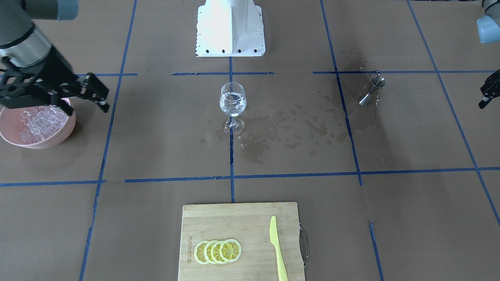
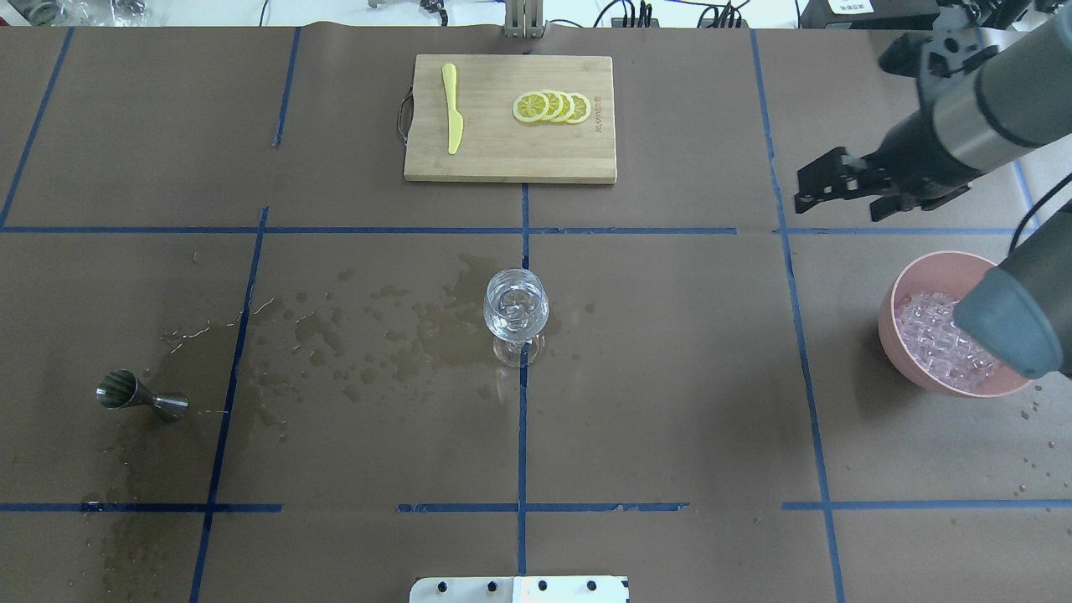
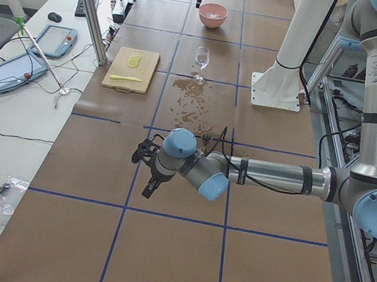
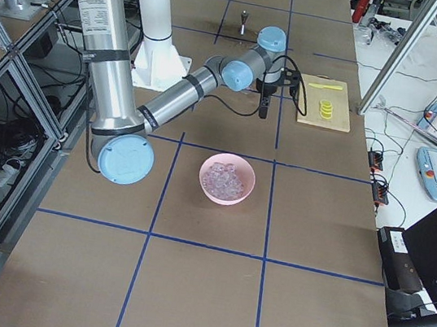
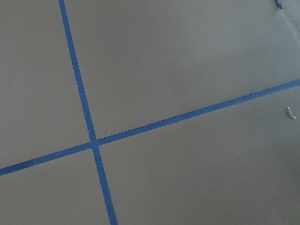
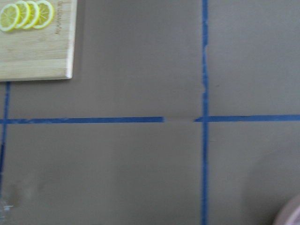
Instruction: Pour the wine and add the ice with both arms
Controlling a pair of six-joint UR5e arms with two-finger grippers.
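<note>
A clear stemmed wine glass (image 2: 515, 314) stands upright at mid-table and holds clear contents; I cannot tell wine from ice inside it. It also shows in the front view (image 1: 233, 102). The ice (image 2: 930, 335) fills a pink bowl (image 2: 889, 314) at the right. My right gripper (image 2: 837, 208) hangs open and empty above the table just beyond the bowl; in the front view the right gripper (image 1: 88, 110) is beside the bowl (image 1: 58, 137). My left gripper (image 3: 146, 177) hovers far left of the glass; it is open.
A steel jigger (image 2: 141, 395) stands upright at the left among wet spill patches (image 2: 402, 335). A bamboo cutting board (image 2: 509, 151) with lemon slices (image 2: 553, 106) and a yellow knife (image 2: 452, 117) sits at the far edge. The white base block (image 1: 230, 27) stands on the near side of the glass.
</note>
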